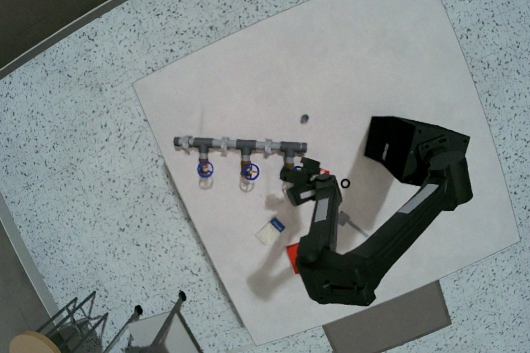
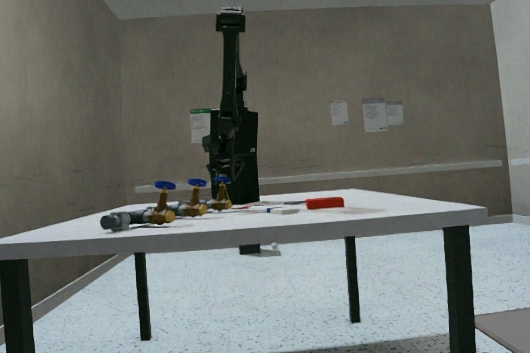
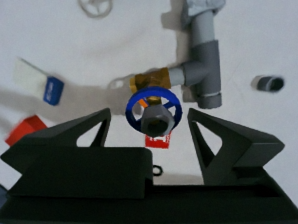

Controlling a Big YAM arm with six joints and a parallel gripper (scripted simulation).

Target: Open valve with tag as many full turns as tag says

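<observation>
A grey pipe manifold (image 1: 240,145) lies on the white table with three brass valves that carry blue handwheels. The left valve (image 1: 205,169) and the middle valve (image 1: 250,171) stand free. My gripper (image 1: 296,170) is open over the right valve. In the wrist view its blue handwheel (image 3: 151,114) sits between my two spread fingers, touching neither. A red tag (image 3: 159,140) shows just below the wheel, partly hidden; it also shows in the top view (image 1: 325,171). In the side view the gripper (image 2: 222,175) hangs just above that handwheel (image 2: 221,180).
A white block with a blue end (image 1: 270,231) and a red-handled tool (image 1: 292,257) lie near the arm. A small black ring (image 1: 344,183) and a dark short cylinder (image 1: 304,118) lie on the table. The black arm base box (image 1: 400,147) stands at the right.
</observation>
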